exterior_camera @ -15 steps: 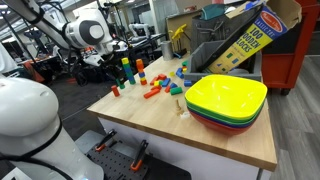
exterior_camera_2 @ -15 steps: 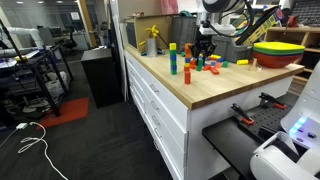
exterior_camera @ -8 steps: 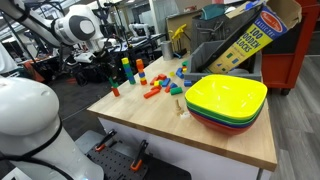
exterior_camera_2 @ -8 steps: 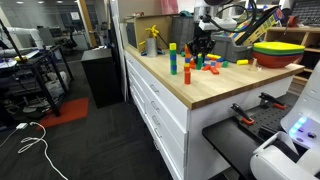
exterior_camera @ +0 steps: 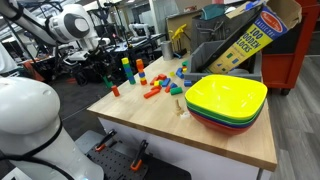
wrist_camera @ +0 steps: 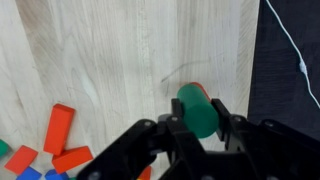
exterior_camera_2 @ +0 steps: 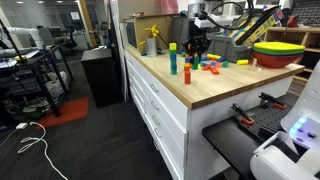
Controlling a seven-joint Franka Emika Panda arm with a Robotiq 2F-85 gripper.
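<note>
My gripper [wrist_camera: 201,115] is shut on a green cylinder block [wrist_camera: 197,105], held above the wooden table [wrist_camera: 110,50]. Just under the green block the top of a red cylinder [wrist_camera: 199,88] shows, standing near the table's edge. In both exterior views the gripper [exterior_camera: 103,73] [exterior_camera_2: 196,52] hangs over the table's corner, a little above the red cylinder [exterior_camera: 115,91] [exterior_camera_2: 186,75]. The held block is small but visible in those views.
Small block stacks [exterior_camera: 127,70] [exterior_camera: 140,72] and loose orange blocks [exterior_camera: 152,92] [wrist_camera: 58,126] lie mid-table. Stacked coloured bowls [exterior_camera: 226,101] [exterior_camera_2: 276,51] sit at the other end. A wood-blocks box [exterior_camera: 245,35] leans behind. The table edge [wrist_camera: 252,70] drops to dark floor.
The gripper has carried the green cylinder only a little, slightly upward, and is still over the red cylinder. Its jaws stayed shut.
</note>
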